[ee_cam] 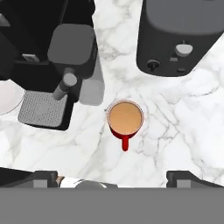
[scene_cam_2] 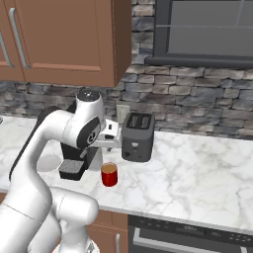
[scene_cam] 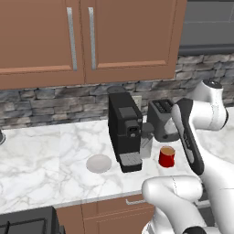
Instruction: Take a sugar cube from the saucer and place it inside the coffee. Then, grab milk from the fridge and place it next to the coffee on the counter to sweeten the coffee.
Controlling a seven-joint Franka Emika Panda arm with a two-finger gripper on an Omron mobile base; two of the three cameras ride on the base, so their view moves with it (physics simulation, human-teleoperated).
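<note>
The coffee [ee_cam: 125, 117], a small red cup of brown liquid, stands on the counter [scene_cam: 45, 155] between the black coffee machine and the toaster; it also shows as coffee [scene_cam: 167, 156] and coffee [scene_cam_2: 109, 174]. My gripper [ee_cam: 113, 180] hangs above the cup, open, with nothing between its fingertips [ee_cam: 43, 179]. A tiny tan speck sits beside the left fingertip; I cannot tell whether it is the sugar cube. The saucer [scene_cam: 98, 163] lies left of the machine with no cube visible on it, its edge at saucer [ee_cam: 6, 98]. The milk and the fridge are out of view.
The black coffee machine [scene_cam: 124, 130] stands just left of the cup and the dark toaster [scene_cam: 162, 119] behind it. Brown wall cabinets [scene_cam: 91, 36] hang overhead. A stove top [scene_cam: 27, 221] sits at the lower left. Open marble lies to the cup's right [scene_cam_2: 197, 168].
</note>
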